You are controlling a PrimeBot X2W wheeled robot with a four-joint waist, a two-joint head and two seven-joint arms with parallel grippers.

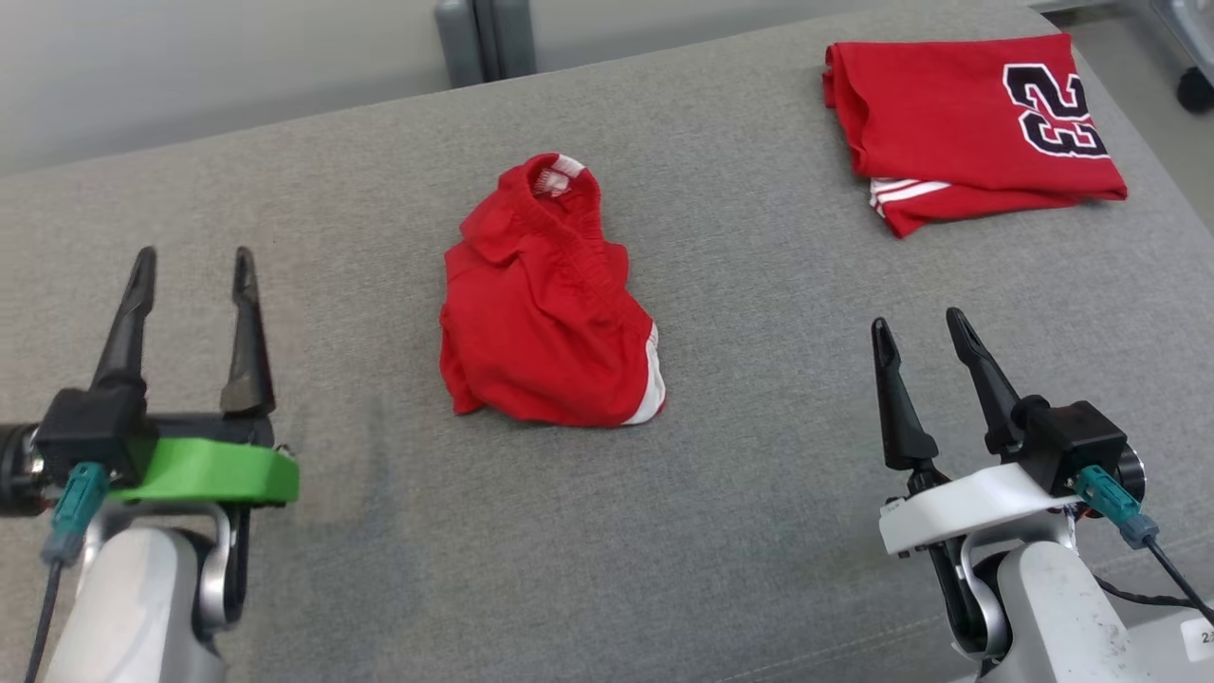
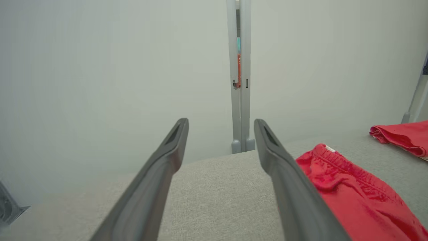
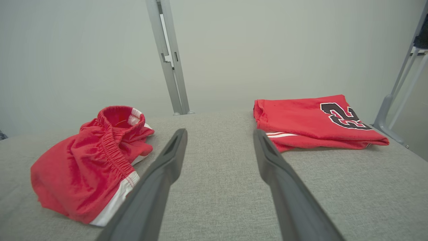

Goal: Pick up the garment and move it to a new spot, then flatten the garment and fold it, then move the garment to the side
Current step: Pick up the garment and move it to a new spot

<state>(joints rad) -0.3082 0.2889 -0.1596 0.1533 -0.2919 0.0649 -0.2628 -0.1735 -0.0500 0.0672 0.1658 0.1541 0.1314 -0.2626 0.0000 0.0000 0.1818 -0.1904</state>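
Note:
A crumpled red garment (image 1: 545,304) with an elastic waistband and white side trim lies bunched in the middle of the grey surface; I also see the garment (image 2: 351,197) in the left wrist view and the garment (image 3: 90,160) in the right wrist view. My left gripper (image 1: 194,266) hovers open at the lower left, well to the left of it, with nothing between its fingers. My right gripper (image 1: 920,327) stands open at the lower right, apart from the garment, also empty. In the wrist views the left gripper (image 2: 220,125) and right gripper (image 3: 219,135) show spread fingers over bare fabric.
A folded red jersey (image 1: 977,128) with a black number lies at the far right corner of the grey cushioned surface (image 1: 759,531). A grey metal post (image 1: 484,38) stands behind the far edge. The surface's right edge drops off beside the jersey.

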